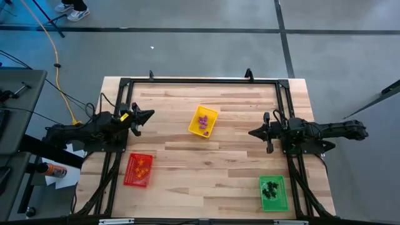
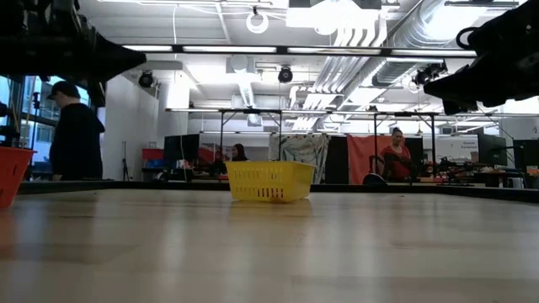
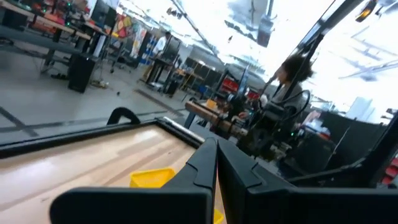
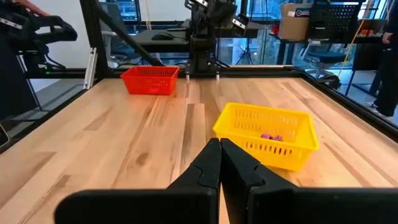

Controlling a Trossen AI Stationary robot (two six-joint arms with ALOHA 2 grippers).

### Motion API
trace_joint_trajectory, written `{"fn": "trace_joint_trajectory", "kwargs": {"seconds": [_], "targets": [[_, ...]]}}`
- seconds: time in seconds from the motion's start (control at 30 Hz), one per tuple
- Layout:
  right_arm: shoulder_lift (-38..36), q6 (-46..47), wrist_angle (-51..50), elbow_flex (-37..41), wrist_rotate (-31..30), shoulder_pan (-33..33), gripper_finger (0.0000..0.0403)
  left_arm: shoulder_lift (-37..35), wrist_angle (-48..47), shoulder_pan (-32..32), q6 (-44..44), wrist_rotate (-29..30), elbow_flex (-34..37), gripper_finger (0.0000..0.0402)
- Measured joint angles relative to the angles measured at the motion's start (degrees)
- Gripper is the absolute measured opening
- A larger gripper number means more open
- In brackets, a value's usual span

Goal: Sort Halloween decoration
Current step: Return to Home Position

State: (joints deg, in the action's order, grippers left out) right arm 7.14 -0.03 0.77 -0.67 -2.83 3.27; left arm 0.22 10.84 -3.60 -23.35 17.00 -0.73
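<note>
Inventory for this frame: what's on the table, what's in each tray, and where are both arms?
table: one, light wood, under both arms
yellow tray: one, yellow, middle of the table
purple trinkets: several, purple, inside the yellow tray
red tray: one, red, on the table's left side beside the left arm's frame
orange trinkets: several, orange, inside the red tray
green tray: one, green, on the table's right side beside the right arm's frame
black trinkets: several, black, inside the green tray
people: at least two, one in dark clothes, in the room beyond the table
left gripper: one, dark, shut, empty, above the left side
right gripper: one, dark, shut, empty, above the right side
</note>
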Motion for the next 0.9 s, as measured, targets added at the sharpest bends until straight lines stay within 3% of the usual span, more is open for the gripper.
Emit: {"fn": "trace_joint_trajectory", "kwargs": {"seconds": [0.23, 0.37, 0.9], "targets": [[-7.16, -0.01, 0.05, -0.02, 0.04, 0.25, 0.0000, -0.02, -2.16, 2.10, -0.02, 0.07, -0.01, 0.0003], [-7.13, 0.00, 5.25, 0.09, -0.05, 0.26, 0.0000, -0.04, -4.72, 2.69, -0.04, -0.01, -0.01, 0.0003], [-6.33, 0.00, 3.11, 0.11, -0.24, 0.26, 0.0000, 0.07, -8.07, 4.42, -0.05, -2.32, -0.01, 0.0003]]}}
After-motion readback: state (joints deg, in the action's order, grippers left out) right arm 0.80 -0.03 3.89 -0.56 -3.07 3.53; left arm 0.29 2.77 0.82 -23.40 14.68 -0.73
